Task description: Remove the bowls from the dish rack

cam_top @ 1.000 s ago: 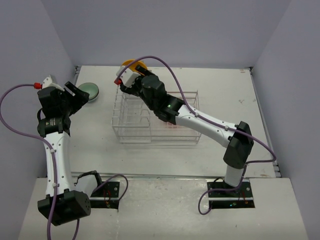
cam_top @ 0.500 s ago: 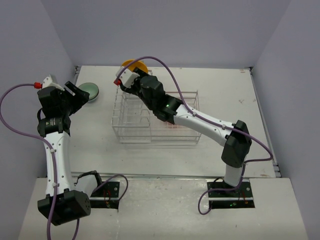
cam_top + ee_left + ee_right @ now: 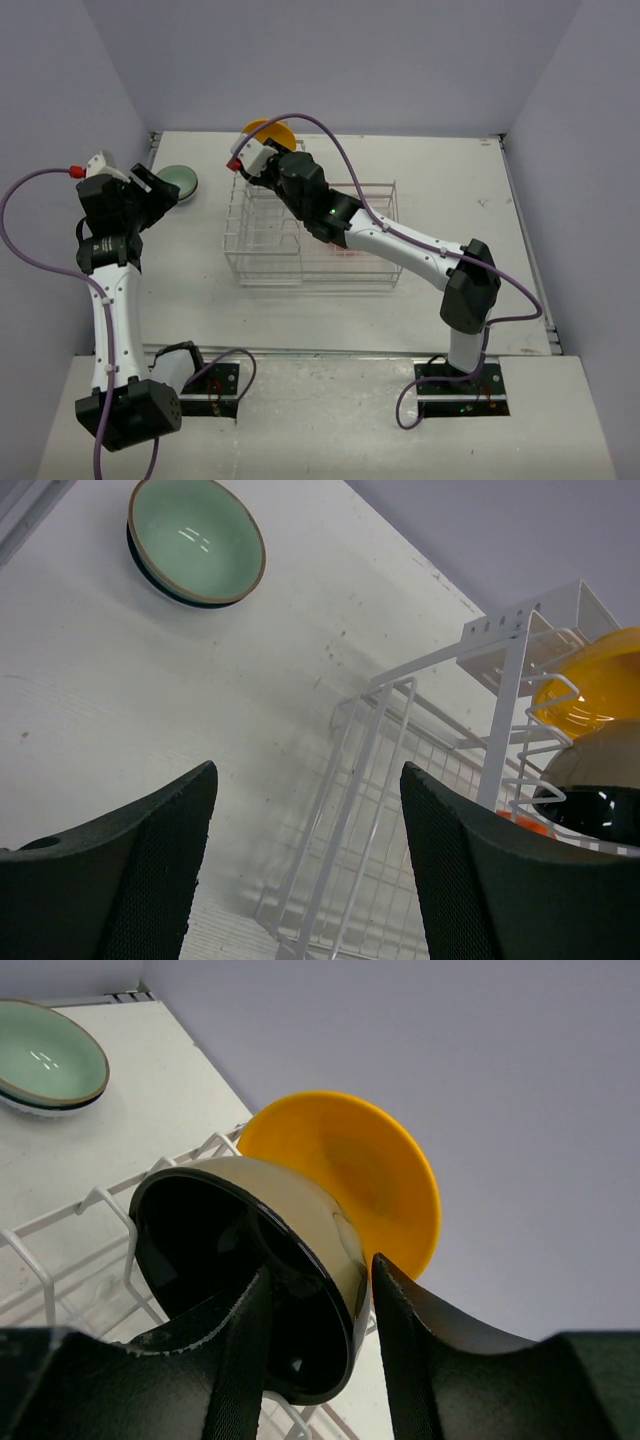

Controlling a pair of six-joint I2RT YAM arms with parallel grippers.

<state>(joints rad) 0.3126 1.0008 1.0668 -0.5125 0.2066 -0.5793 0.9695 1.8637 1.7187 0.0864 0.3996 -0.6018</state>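
Observation:
The dish rack [image 3: 340,268] stands mid-table; it also shows in the left wrist view [image 3: 382,770] and the right wrist view [image 3: 60,1222]. A yellow bowl [image 3: 268,130] [image 3: 350,1170] stands on edge at its far left end. In front of it stands a bowl that is glossy black inside and pale gold outside [image 3: 225,1250] [image 3: 590,765]. My right gripper [image 3: 252,165] [image 3: 320,1272] straddles its rim, one finger inside and one outside, closing on it. A bit of orange-red [image 3: 525,822] shows below. The mint bowl [image 3: 178,181] [image 3: 197,540] sits on the table. My left gripper [image 3: 150,186] [image 3: 308,770] is open and empty beside it.
The mint bowl [image 3: 45,1050] lies near the table's far left corner by the wall. The rack's low basket [image 3: 350,225] runs to the right under my right arm. The blue-and-white bowl is not in view.
My right arm has shifted slightly to the left at the rack's far end. The left arm has not moved.

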